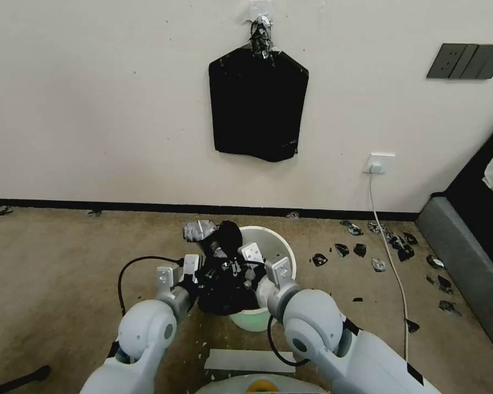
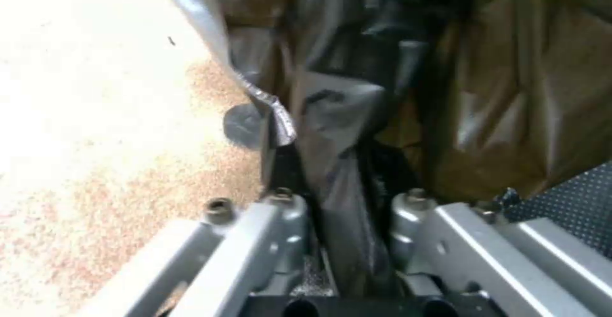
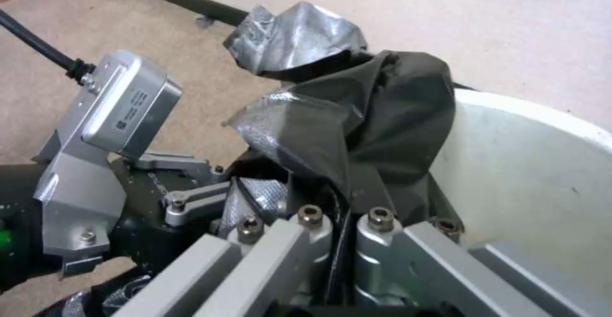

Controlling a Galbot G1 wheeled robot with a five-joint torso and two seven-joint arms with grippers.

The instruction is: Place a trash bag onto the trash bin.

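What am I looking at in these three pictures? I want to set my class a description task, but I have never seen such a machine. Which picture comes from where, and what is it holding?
This is a wheeled robot with two arms. The wide picture comes from a camera on its head, looking down at a carpeted floor by a wall. The other two come from cameras on its wrists.

The left hand and the right hand both pinch a crinkled black trash bag, bunched over the left side of a cream-white trash bin. The bag is not yet spread around the rim.

A flat black bag pack hangs on the wall, and torn black scraps lie on the floor to the right.
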